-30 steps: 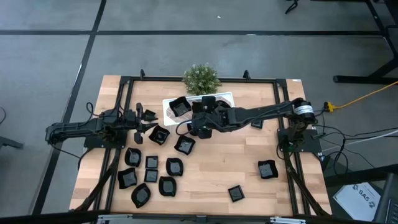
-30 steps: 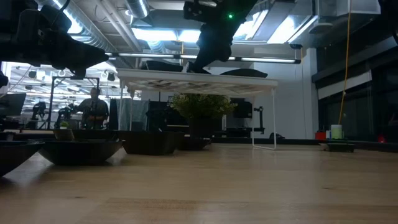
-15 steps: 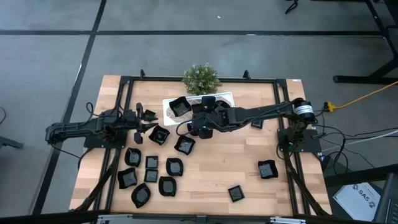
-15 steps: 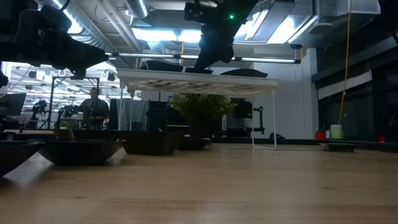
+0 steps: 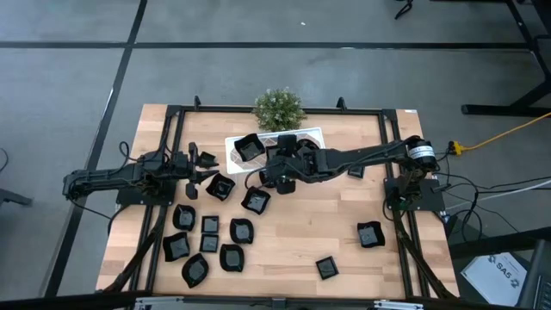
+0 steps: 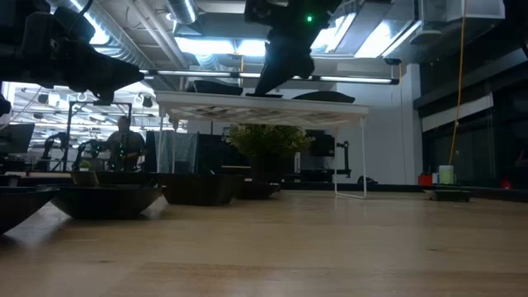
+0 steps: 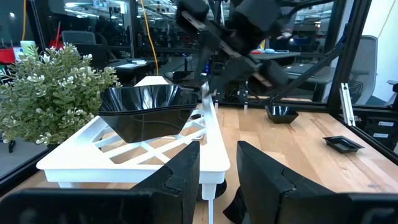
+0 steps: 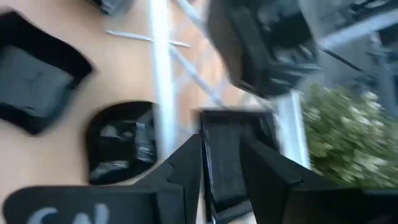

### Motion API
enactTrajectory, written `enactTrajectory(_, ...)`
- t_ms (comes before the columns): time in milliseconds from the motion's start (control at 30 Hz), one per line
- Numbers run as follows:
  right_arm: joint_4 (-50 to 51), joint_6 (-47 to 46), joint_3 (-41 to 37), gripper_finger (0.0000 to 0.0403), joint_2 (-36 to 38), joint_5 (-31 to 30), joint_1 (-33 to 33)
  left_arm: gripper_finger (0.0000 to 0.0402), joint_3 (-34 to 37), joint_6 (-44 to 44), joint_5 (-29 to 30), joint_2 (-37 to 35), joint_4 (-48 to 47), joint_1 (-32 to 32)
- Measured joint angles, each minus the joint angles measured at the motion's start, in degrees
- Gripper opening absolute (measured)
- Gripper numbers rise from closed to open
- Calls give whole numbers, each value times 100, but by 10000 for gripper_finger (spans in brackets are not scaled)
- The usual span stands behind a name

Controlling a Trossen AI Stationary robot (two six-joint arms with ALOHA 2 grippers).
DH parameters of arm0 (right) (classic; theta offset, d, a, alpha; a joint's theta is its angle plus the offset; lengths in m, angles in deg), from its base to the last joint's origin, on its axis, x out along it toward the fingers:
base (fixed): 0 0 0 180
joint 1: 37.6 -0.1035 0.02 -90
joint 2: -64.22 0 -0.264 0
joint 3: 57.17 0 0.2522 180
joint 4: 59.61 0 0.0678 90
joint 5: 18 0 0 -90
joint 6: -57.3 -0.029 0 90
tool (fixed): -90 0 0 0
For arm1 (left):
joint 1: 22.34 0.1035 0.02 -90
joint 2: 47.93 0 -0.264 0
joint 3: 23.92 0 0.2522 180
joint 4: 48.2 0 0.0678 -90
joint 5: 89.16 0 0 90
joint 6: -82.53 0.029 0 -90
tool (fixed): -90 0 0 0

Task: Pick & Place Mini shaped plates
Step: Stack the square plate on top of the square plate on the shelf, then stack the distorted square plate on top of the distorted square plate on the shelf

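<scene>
mostly the mini shaped plates (image 5: 209,244) lie loose at the near left of the table (image 5: 327,224), two sit apart at the near right, and a few rest farther back on the white rack (image 5: 303,134) before the plant (image 5: 278,108). they look small, light, stiff and glossy, so likely slippery and chippable; a raised rim is the place to pinch. the left gripper (image 5: 207,170) waits beside the near cluster, fingers parted with nothing between. the right gripper (image 8: 219,163) hangs over the rack's edge, letting go of a dark plate's rim.
</scene>
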Motion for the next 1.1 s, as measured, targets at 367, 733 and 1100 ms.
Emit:
enactTrajectory(367, 504, -724, 2, 114, 304, 206, -622, 100, 0, 0, 2, -1, 0, 0)
enactTrajectory(733, 1893, -2574, 4, 114, 490, 736, -1394, 100, -2, 0, 2, 2, 5, 0)
enactTrajectory(1100, 2887, -4824, 4, 114, 490, 1445, -1994, 100, -2, 0, 2, 7, -2, 2)
